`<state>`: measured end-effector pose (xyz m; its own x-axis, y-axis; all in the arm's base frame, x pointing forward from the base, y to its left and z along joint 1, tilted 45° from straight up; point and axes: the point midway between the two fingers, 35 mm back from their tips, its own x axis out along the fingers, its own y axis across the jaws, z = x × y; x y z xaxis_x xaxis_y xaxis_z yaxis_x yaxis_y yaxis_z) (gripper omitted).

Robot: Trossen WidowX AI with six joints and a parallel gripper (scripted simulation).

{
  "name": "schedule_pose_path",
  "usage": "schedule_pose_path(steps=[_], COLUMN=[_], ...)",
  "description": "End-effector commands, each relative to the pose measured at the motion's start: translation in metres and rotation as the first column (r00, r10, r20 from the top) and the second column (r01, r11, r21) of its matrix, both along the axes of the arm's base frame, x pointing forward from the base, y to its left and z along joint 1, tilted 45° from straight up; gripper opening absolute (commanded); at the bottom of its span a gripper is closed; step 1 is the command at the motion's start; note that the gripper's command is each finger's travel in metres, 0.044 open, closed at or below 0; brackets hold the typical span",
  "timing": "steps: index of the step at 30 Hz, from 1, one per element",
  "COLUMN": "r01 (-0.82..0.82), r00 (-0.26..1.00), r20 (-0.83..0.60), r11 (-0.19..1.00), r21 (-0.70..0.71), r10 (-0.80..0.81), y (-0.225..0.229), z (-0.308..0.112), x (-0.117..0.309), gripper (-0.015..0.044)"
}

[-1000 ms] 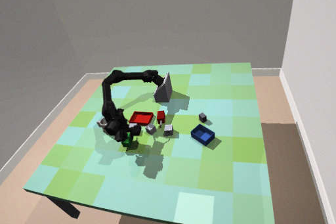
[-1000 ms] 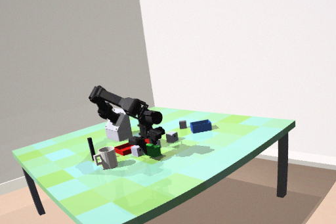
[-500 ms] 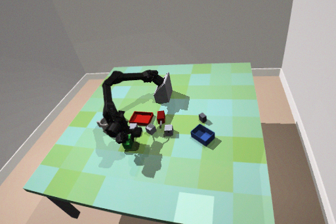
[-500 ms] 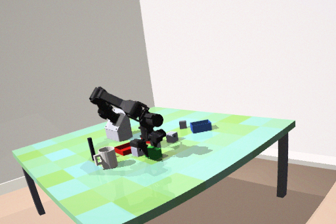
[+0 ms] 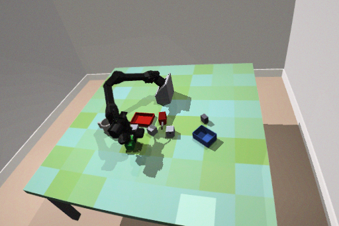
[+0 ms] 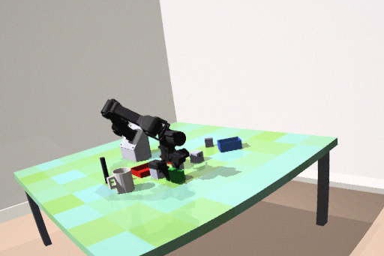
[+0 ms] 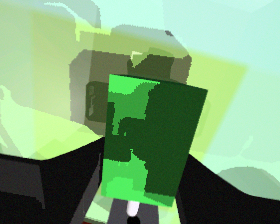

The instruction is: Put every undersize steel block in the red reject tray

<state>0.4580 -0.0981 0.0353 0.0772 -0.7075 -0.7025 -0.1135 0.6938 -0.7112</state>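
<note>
My gripper (image 5: 130, 139) (image 6: 173, 167) (image 7: 143, 141) is shut on the green GO gauge (image 5: 130, 143) (image 6: 176, 175) (image 7: 151, 145) and holds it low over the table, in front of the red reject tray (image 5: 142, 119) (image 6: 140, 170). The gauge fills the wrist view, and a pale pin (image 7: 133, 207) shows at its lower end. Three light steel blocks stand near the tray: one (image 5: 134, 127) (image 6: 157, 170) right beside the gripper, one (image 5: 152, 130) in the middle, and one (image 5: 169, 131) (image 6: 196, 156) further right. Their holes are too small to judge.
A red block-shaped tool (image 5: 162, 117) stands right of the tray. A small dark block (image 5: 204, 118) (image 6: 208, 142) and a blue bin (image 5: 204, 136) (image 6: 229, 143) lie to the right. A grey mug (image 5: 105, 124) (image 6: 124, 180) and a dark upright stick (image 6: 103, 168) stand left of the arm. The arm's base (image 5: 165, 91) is behind.
</note>
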Motion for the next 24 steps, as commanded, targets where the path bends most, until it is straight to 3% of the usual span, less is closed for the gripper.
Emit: schedule_pose_path(steps=[1,24], r01=[-0.011,-0.014], r00=[1.0,1.0], r20=[0.016,0.019], r11=[1.0,1.0], r21=[0.004,0.005], r10=[0.011,0.014], y=[0.0015,0.0027], z=[0.0059,0.0094], x=[-0.0006,-0.0009], gripper=[0.0,0.0])
